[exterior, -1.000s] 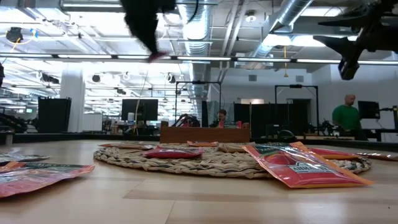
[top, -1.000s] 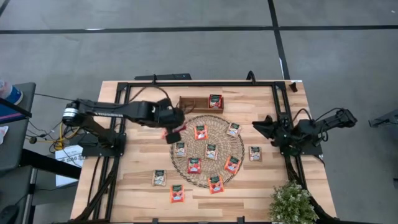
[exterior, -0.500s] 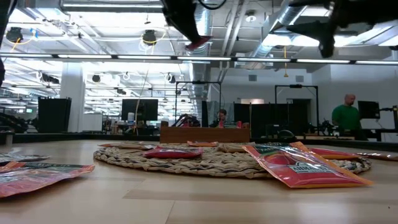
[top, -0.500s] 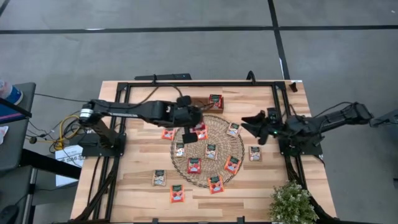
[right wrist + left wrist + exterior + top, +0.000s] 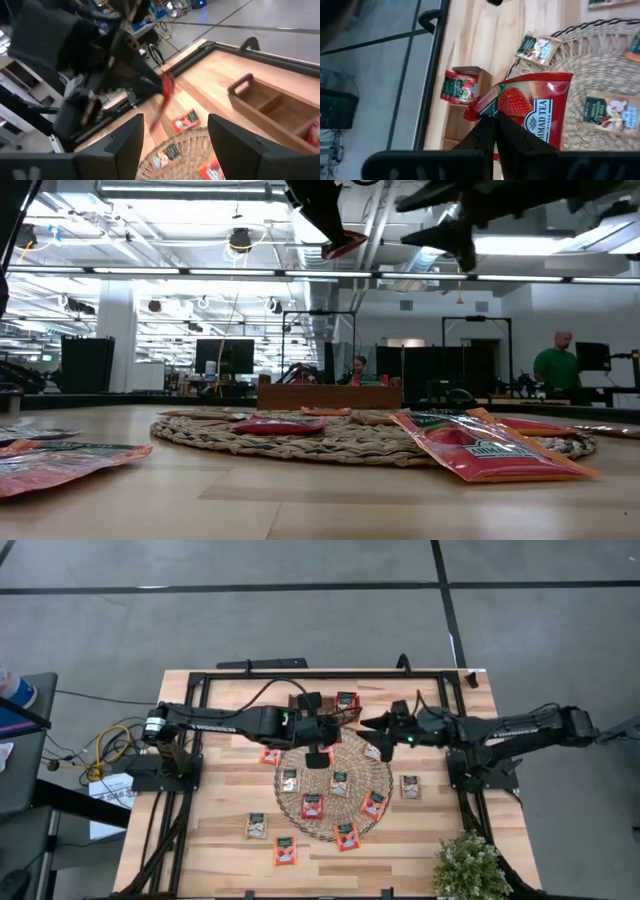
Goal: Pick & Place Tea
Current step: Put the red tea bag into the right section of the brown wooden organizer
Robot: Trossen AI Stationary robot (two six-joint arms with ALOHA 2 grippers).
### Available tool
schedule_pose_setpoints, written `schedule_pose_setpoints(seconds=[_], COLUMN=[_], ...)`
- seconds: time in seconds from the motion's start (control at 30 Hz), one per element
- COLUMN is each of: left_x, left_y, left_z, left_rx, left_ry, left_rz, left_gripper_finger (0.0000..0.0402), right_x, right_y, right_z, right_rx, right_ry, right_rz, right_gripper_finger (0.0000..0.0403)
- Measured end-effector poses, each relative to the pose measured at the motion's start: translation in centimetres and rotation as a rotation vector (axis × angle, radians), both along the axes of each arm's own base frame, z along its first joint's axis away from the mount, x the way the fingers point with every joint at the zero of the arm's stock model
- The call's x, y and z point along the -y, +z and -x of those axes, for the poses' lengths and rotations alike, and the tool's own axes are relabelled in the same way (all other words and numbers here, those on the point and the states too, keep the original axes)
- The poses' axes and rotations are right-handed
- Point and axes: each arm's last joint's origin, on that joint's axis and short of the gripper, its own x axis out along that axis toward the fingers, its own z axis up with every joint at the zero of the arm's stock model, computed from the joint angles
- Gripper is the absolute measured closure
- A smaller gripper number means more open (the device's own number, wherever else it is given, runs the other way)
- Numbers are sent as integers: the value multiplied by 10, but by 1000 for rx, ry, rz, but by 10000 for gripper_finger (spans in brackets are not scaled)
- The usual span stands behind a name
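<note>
Several tea packets lie flat on the round woven mat [image 5: 335, 780] and on the wood around it, such as a red one [image 5: 312, 805]. Another red packet [image 5: 346, 702] stands in the wooden compartment tray [image 5: 312, 706] at the far side. My left gripper [image 5: 318, 752] hovers over the mat's far edge beside the tray, shut on a red tea packet [image 5: 535, 107]. My right gripper [image 5: 368, 723] stands open in the air just to the right of it, its fingers pointing toward the left gripper and holding nothing. My left gripper pinches the red packet between its two fingertips [image 5: 510, 135] at one edge, near a corner by the dark label [image 5: 490, 107]. The fingers slant down from the table's left. The packet hangs tilted below them [image 5: 161, 100], lifted clear of mat and tray.
A black frame rail [image 5: 320, 674] runs round the table's far edge and sides. A potted plant [image 5: 470, 865] stands at the near right corner. Loose packets lie on the wood at near left [image 5: 257, 826] and right of the mat [image 5: 410, 786]. A person [image 5: 553, 365] stands far behind the table.
My left gripper has carried the red packet toward the table's right, from the mat's left edge to its far edge beside the tray, with the packet hanging clear. My right gripper has reached up and toward the table's left, to near the left gripper.
</note>
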Motion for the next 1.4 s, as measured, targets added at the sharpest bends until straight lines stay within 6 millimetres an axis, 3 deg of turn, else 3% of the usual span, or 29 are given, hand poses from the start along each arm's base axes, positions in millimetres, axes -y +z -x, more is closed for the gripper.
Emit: schedule_pose_setpoints(seconds=[0.4, 0.53, 0.87, 1.13, 1.4], left_x=[0, 0, 0, 1, 1], left_y=[0, -1, -1, -2, -2], left_z=[1, 2, 2, 3, 3], left_rx=[-6, -22, -23, -35, -36], left_ry=[6, 9, 3, -16, -19], left_rz=[-7, -6, 3, 28, 33], left_gripper_finger=[400, 400, 400, 400, 400], right_x=[19, 23, 28, 33, 34], right_y=[7, 10, -3, -1, 0], right_z=[-52, -60, -73, -71, -71], right_rx=[-58, -59, -153, -148, -147], right_ry=[167, 183, 177, 167, 164], right_rz=[-5, -1, -8, 9, 13], right_gripper_finger=[194, 195, 210, 254, 337])
